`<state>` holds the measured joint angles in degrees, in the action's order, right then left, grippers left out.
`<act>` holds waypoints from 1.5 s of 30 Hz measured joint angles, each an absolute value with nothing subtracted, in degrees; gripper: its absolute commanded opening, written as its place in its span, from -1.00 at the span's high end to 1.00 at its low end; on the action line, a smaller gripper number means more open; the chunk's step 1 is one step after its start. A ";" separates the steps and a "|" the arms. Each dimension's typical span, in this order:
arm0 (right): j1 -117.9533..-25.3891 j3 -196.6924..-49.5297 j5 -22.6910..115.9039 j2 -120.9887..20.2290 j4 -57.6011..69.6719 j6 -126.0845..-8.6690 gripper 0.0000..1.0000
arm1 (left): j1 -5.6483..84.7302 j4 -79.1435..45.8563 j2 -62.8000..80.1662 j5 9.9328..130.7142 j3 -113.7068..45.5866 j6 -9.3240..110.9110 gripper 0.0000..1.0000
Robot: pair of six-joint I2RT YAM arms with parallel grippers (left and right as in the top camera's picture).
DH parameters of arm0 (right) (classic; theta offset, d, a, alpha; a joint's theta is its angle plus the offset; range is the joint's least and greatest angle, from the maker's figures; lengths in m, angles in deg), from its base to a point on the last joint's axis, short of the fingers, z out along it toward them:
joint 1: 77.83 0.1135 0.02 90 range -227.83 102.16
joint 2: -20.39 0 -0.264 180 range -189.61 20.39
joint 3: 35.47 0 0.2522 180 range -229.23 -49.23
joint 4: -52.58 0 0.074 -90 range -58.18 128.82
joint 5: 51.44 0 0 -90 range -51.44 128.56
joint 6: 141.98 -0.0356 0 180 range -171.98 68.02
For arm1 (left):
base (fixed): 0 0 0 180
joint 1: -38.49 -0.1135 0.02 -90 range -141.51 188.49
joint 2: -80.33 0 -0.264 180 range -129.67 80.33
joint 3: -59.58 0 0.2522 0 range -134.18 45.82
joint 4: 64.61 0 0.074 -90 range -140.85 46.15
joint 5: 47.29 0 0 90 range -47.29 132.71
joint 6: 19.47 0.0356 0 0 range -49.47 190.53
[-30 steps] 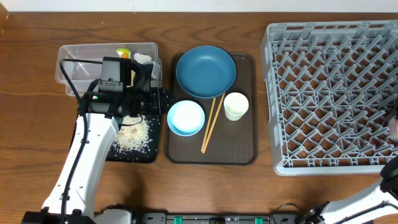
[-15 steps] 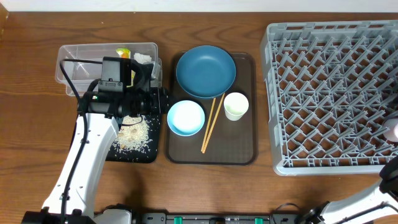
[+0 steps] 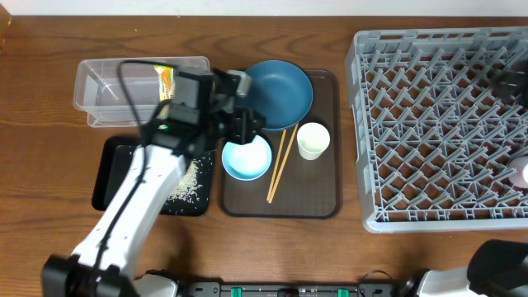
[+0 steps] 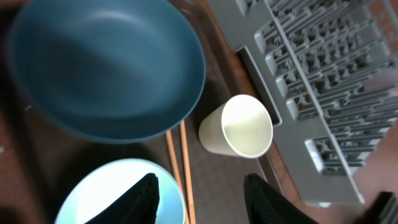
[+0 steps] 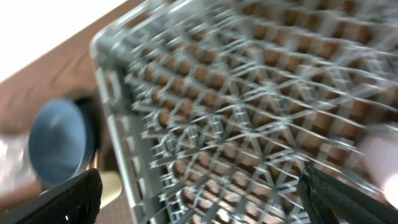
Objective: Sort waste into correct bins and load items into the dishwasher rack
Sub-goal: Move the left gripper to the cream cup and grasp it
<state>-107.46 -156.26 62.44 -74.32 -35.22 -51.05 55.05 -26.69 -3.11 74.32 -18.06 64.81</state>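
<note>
The pale cup looks like the next grab to me. Wooden chopsticks lie on the brown tray (image 3: 323, 202), right below the left claw (image 4: 202, 198) and inside its gap, closer to the finger on the small light blue bowl (image 4: 102, 198) side than to the finger on the pale cup (image 4: 239, 127) side. That claw is part open with nothing in it. The sticks' long axis runs straight out ahead of the claw, so I'd guess the jaws would close across the thin way if it just dropped down, no twisting needed. Their far ends reach the rim of the big dark blue bowl (image 4: 106, 62); can't tell if they're tucked under it. The left arm is clearly the nearer one. The right claw (image 5: 202, 199), wide open and also empty, hangs over the grey rack (image 3: 437, 124), well away from the tray, with a blurry pink thing off to one side that's probably the pink cup (image 3: 520, 173). The wrist view shows the sticks sitting between the fingers. The overhead shows the sticks' full length, plus the clear tub (image 3: 115, 78) and the black tray (image 3: 111, 169) behind the claw.
</note>
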 measured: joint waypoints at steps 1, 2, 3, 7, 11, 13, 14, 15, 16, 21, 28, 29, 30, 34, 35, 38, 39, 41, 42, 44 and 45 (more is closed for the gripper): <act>-106.35 -156.13 62.55 -74.52 -35.29 -50.79 -0.98 | 56.05 -28.02 -4.18 73.78 -18.06 64.84 0.05; -104.42 -155.91 62.40 -74.85 -35.29 -50.39 -0.98 | 57.30 -29.79 -5.62 73.34 -18.06 64.86 0.05; -103.18 -155.65 62.20 -75.07 -35.31 -50.13 -0.99 | 58.20 -31.43 -6.74 73.01 -18.06 64.86 0.05; -98.00 -155.23 59.84 -75.81 -35.37 -49.56 -0.99 | 61.80 -37.70 -11.39 72.12 -18.06 64.84 0.05; -95.46 -155.21 58.09 -75.88 -35.42 -49.24 -0.98 | 65.02 -41.66 -15.92 70.85 -18.06 64.86 0.05; -94.85 -155.21 57.55 -75.88 -35.46 -49.19 -0.98 | 66.04 -42.21 -17.84 69.58 -18.06 64.84 0.05; -94.63 -155.21 57.35 -75.88 -35.48 -49.17 -0.98 | 66.44 -42.21 -18.89 68.97 -18.06 64.84 0.05; -94.54 -155.21 57.20 -75.88 -35.50 -49.19 -0.99 | 66.72 -42.23 -19.70 68.53 -18.06 64.84 0.05; -94.48 -155.21 57.11 -75.88 -35.48 -49.19 -0.99 | 66.96 -42.25 -20.51 68.12 -18.06 64.84 0.05; -94.48 -155.21 56.74 -75.88 -35.48 -49.17 -0.98 | 68.12 -42.12 -23.50 67.11 -18.06 64.84 0.26; -94.48 -155.21 56.63 -75.88 -35.48 -49.17 -0.99 | 68.47 -38.60 -23.72 66.48 -18.06 64.95 0.63; -94.48 -155.21 56.58 -75.88 -35.53 -49.17 -0.98 | 68.47 -37.66 -23.72 66.48 -18.06 64.97 0.74; -94.48 -155.21 56.56 -75.88 -35.53 -49.17 -0.98 | 68.47 -36.92 -23.72 66.50 -18.06 64.84 0.79; -94.48 -155.19 56.54 -75.88 -36.25 -49.15 -0.98 | 68.47 -34.69 -23.72 66.28 -18.06 64.99 0.88; -94.48 -155.21 56.54 -75.88 -36.44 -49.13 -0.98 | 68.45 -34.49 -23.72 66.32 -18.06 65.01 0.88; -94.48 -155.21 56.54 -75.88 -36.79 -48.91 -0.98 | 68.34 -34.34 -23.70 66.50 -18.06 64.49 0.88; -94.48 -155.19 56.54 -75.88 -36.97 -48.80 -0.98 | 68.18 -34.34 -23.59 66.76 -18.06 64.12 0.88; -94.48 -155.21 56.56 -75.88 -37.49 -48.71 -0.98 | 67.51 -34.23 -22.74 67.90 -18.06 63.07 0.88; -94.48 -155.21 56.61 -75.88 -37.95 -48.36 -0.99 | 67.00 -34.23 -21.95 68.49 -18.06 62.54 0.88; -94.46 -155.19 57.26 -75.88 -38.96 -47.31 -0.98 | 65.28 -34.21 -19.17 70.02 -18.06 60.92 0.88; -94.48 -155.19 58.25 -75.88 -39.50 -46.31 -0.98 | 64.03 -34.25 -17.18 71.00 -18.06 59.81 0.88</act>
<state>-94.48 -155.19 58.25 -75.88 -39.50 -46.31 64.03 -34.25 -17.18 71.00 -18.06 59.81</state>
